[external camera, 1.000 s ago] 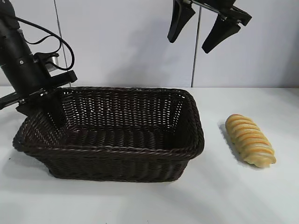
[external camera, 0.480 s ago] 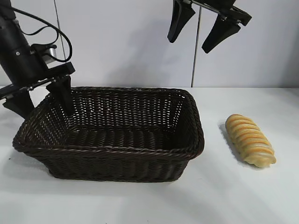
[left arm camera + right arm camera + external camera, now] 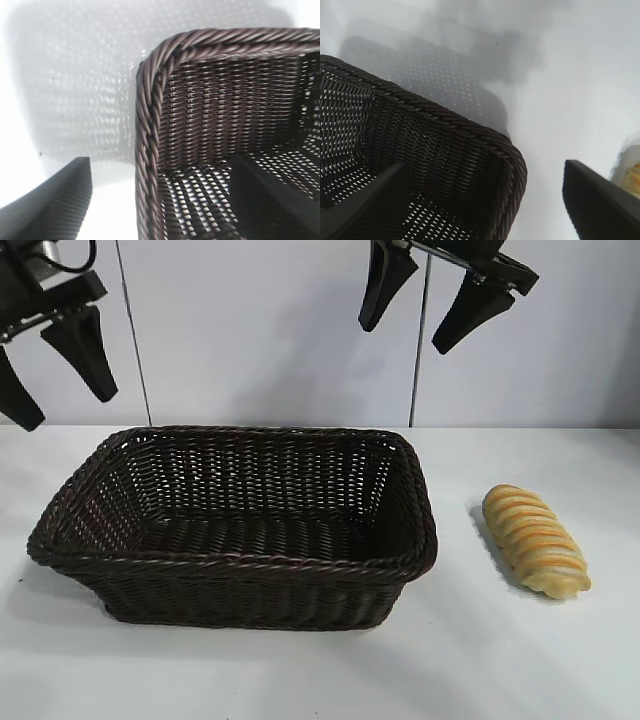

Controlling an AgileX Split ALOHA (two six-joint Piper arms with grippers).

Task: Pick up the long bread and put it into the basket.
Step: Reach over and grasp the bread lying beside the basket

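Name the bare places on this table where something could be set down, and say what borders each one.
The basket is empty inside. Bare table runs along the front, and a strip separates the basket from the long bread. The left gripper hangs above the basket's left end, the right gripper high above.

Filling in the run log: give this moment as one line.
long bread: on table, right of basket | basket: empty | left gripper: open, above basket's left end | right gripper: open, high
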